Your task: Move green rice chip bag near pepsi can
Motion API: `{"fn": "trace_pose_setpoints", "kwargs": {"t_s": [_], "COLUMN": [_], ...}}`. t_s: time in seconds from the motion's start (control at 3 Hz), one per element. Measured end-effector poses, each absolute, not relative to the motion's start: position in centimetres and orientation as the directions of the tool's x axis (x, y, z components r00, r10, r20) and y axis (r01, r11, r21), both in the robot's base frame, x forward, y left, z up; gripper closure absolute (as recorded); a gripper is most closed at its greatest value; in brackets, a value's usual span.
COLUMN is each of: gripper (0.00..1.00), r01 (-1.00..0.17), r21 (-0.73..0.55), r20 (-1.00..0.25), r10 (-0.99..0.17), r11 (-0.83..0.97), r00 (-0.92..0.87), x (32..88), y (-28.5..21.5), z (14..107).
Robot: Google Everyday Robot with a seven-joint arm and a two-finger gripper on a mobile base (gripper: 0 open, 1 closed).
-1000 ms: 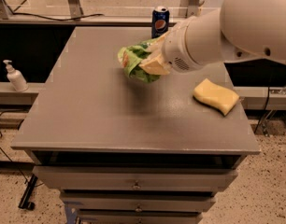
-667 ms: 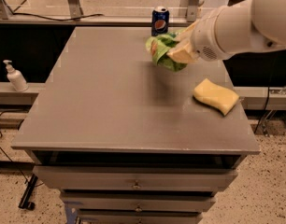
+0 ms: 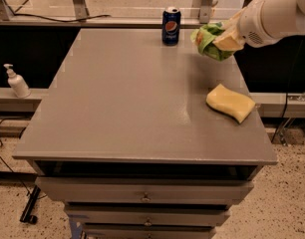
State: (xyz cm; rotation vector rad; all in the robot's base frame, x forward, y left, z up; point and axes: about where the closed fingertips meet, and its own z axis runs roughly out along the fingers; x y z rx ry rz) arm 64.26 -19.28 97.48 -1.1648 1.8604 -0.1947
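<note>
Gripper [image 3: 226, 38]: upper right, clamped on green rice chip bag [image 3: 207, 43].
Change: bag carried up-right from counter [image 3: 117, 93] middle.
Pepsi can [image 3: 171, 26]: now near; lowering remains.

Soft, even light over the table [image 3: 117, 98].
Faint sheen on its right half; the gripper [image 3: 223, 40], clasping the green rice chip bag [image 3: 208, 44], hangs brightly lit above its far right corner.

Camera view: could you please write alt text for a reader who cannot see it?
The gripper holds the green rice chip bag over the far right corner of the grey table, just right of the upright pepsi can. A yellow sponge lies nearer, on the right side.
</note>
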Motion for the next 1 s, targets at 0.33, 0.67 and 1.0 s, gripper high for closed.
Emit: {"fn": "trace_pose_setpoints", "kwargs": {"t_s": [0.33,0.67,1.0], "gripper": [1.00,1.00,1.00], "r01": [-0.620,-0.625,-0.649], "r21": [-0.539,-0.521,-0.494], "r20": [-0.605,-0.623,-0.642], "r10": [-0.774,-0.759,-0.746], "r11": [0.570,0.582,0.578], "r00": [-0.187,-0.189,-0.176], "x": [67.0,70.2,73.5], "y": [-22.7,-23.7,-23.2], "z": [96.2,94.6,92.5]}}
